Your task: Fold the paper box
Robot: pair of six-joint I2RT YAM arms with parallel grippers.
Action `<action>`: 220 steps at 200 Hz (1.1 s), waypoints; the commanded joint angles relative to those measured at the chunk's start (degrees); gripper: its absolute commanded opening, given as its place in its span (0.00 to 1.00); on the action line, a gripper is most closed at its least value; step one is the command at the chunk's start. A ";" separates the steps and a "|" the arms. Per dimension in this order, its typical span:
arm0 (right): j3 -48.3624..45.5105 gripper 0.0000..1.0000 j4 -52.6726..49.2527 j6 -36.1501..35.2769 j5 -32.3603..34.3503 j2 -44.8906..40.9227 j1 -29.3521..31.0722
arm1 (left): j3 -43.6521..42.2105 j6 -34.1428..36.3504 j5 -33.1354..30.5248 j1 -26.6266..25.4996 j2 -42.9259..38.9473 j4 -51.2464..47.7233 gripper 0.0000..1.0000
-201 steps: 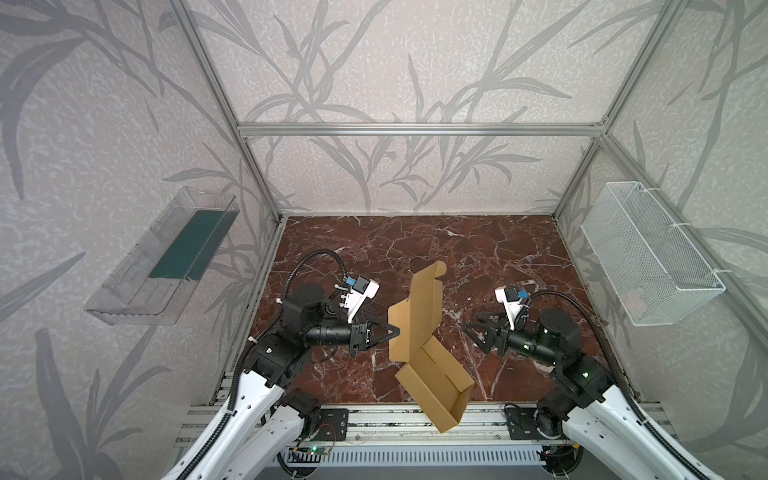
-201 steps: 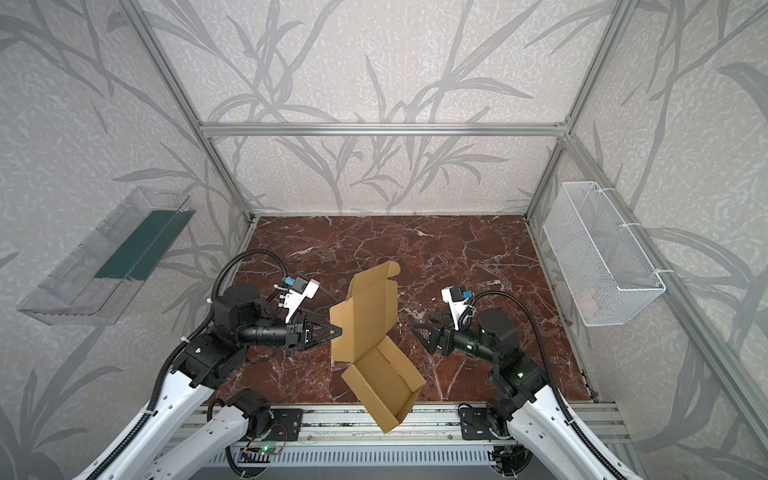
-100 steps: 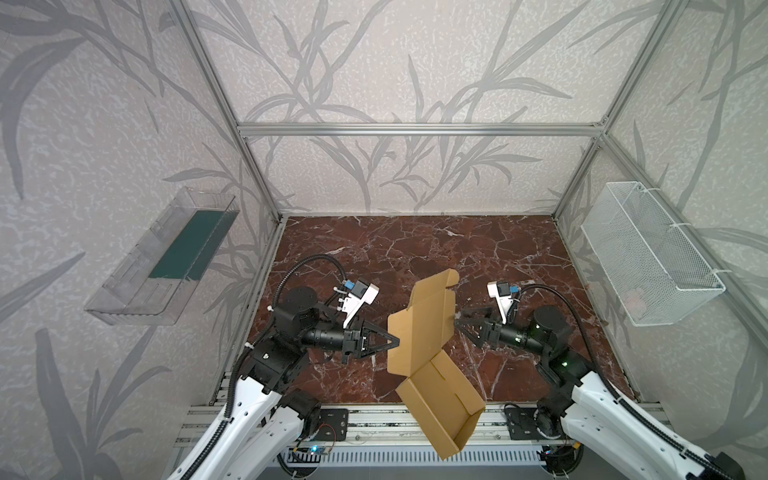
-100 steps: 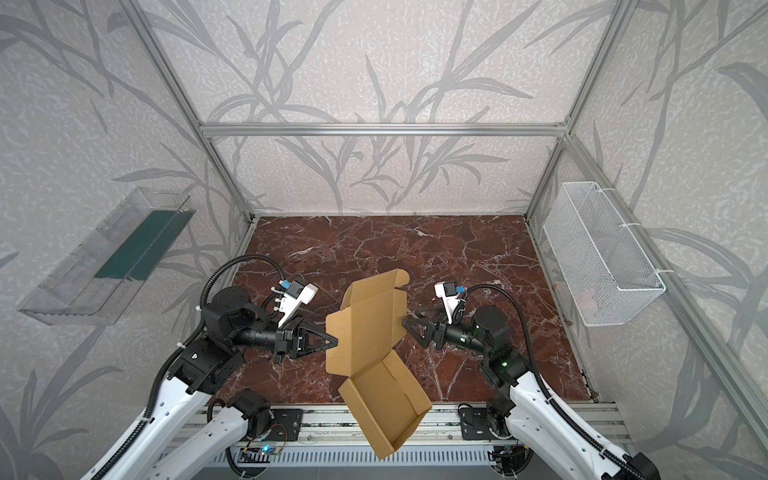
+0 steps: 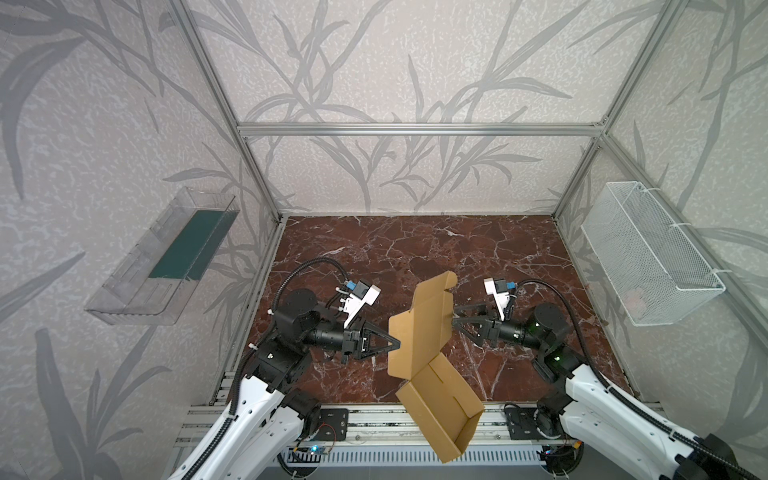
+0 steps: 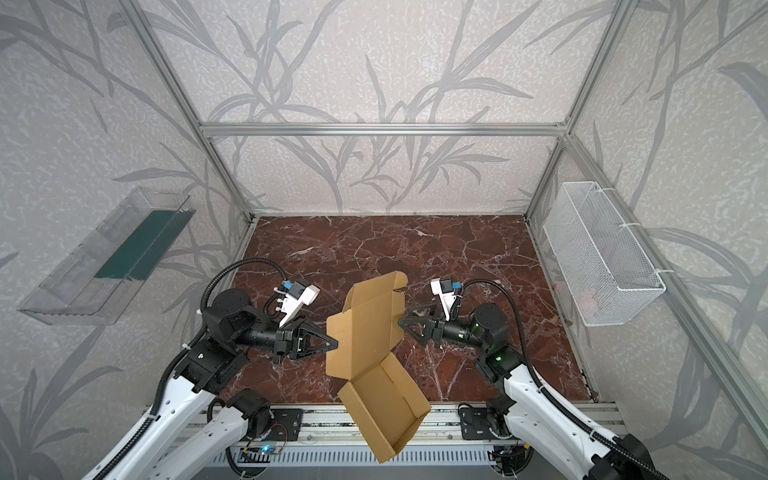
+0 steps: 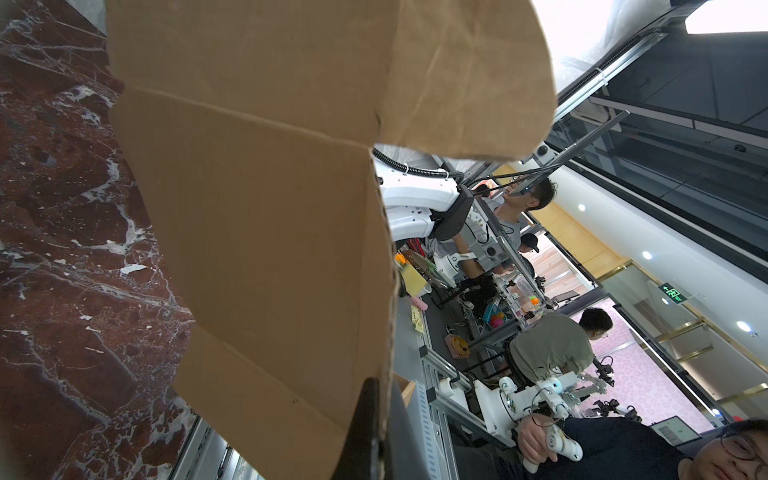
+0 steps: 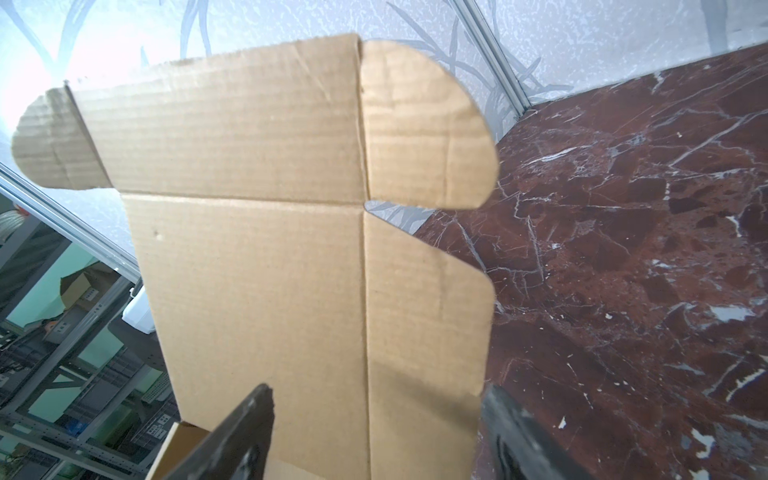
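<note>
Surroundings, left to right?

On the left wall, a clear plastic tray (image 5: pixel 137 291); then a dark red, white-veined marble tabletop (image 5: pixel 415 249) between leaf-patterned walls in an aluminium frame; on the right wall, a white wire basket (image 5: pixel 648 257).

And the paper box?

The paper box (image 5: pixel 419 328) hangs above the table's near edge, between my grippers. It is plain tan corrugated cardboard, with the lid panel raised, rounded tabs at its top, and the shallow tray part tilting lower toward the front. My left gripper (image 5: pixel 397 344) is clenched on the lid's left edge. My right gripper (image 5: pixel 455 316) has its jaws spread, straddling the lid's right side flap; whether they touch it I cannot tell.

Any writing?

A green exit sign (image 7: pixel 673 292) beyond the box in my left wrist view, lettering too small to read.
</note>
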 commanded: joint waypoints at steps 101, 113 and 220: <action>-1.21 0.79 13.07 0.84 -1.54 8.92 -0.16 | -2.70 -6.11 2.02 0.16 0.20 11.20 0.00; -1.34 0.79 11.99 -0.38 -0.35 8.94 -0.15 | -2.70 -6.31 2.11 0.17 0.12 11.25 0.00; -3.31 0.58 32.73 10.54 -8.67 13.72 0.17 | -2.13 -0.09 0.59 0.21 -0.56 3.28 0.00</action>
